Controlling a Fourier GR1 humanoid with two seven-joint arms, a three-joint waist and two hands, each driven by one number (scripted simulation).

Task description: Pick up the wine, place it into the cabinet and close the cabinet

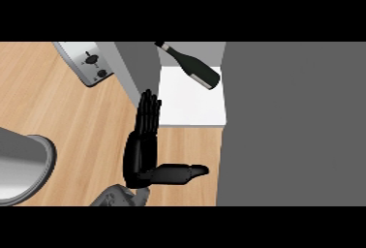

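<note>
Wine: dark glass wine bottle (191, 67) inside open white-floored cabinet (190, 109), base over the white floor, neck slanting to upper left; free of any grasp.
Cabinet door: grey door panel (136, 68) open at the white floor's left; large dark grey panel (293, 121) at right.
Left robot hand (141, 155): black, released, fingers straight and together, tips just beside grey door panel's lower edge, contact unclear; thumb out toward right.
Right robot hand: out of view.
Worktop: light wood worktop (64, 116); silver appliance with two black knobs (87, 63) upper left; grey round basin (36, 160) at left edge.
</note>
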